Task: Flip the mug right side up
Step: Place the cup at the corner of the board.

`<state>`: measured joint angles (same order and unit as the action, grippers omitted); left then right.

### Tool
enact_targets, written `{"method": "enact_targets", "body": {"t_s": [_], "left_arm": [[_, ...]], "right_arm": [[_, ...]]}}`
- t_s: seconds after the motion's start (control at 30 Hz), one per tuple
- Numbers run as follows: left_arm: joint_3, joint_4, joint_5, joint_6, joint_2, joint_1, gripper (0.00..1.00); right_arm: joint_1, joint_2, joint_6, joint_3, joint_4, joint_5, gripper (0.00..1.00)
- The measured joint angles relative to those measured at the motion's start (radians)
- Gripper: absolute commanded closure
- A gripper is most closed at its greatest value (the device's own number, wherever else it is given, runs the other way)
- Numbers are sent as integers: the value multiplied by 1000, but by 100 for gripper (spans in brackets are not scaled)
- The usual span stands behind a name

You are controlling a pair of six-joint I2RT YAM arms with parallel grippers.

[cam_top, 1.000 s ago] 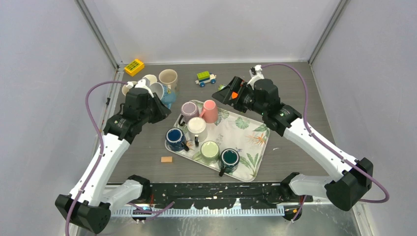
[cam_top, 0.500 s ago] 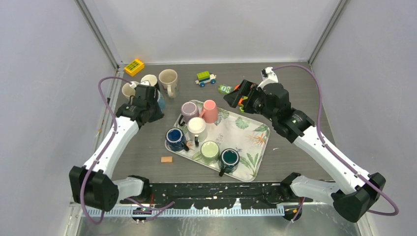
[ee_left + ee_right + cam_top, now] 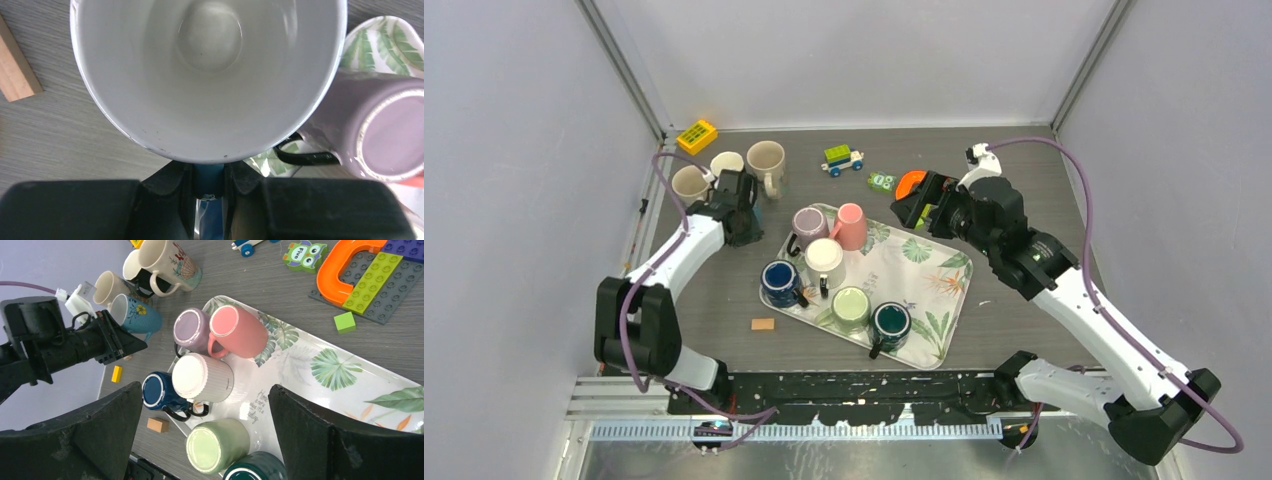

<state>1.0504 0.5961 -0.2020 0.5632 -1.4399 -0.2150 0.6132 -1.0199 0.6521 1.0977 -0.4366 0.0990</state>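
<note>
Mug [image 3: 210, 75] handle clenched in left gripper [image 3: 209, 186] | right gripper [image 3: 204, 390] spread wide, empty

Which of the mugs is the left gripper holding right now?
The light blue flowered mug, off the tray by the cream mugs. The left gripper is shut on its handle; no other mug is gripped.

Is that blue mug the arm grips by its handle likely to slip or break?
The blue mug looks glazed, so probably stiff, slippery, and chippable if dropped. The left gripper pinches only its handle, so it may swing or twist. A cream mug stands close; a bump seems possible.
</note>
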Motion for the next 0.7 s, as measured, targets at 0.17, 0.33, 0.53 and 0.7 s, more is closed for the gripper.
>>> {"method": "enact_targets", "body": {"t_s": [0.17,0.33,0.53,0.7], "left_arm": [[3,-31,-5,-7,-94,14,100],[14,-39,-6,-28,-158,29,100],[33,-60,-4,-44,-179,45,100],[61,-72,1,-48,-205,46,100]], "right_arm": [[0,31,-12,-3,-18,13,0],[0,50,-23,-3,-38,23,0],[0,66,-26,-11,-60,44,0],[0,66,-26,-15,-67,50,0]]}}
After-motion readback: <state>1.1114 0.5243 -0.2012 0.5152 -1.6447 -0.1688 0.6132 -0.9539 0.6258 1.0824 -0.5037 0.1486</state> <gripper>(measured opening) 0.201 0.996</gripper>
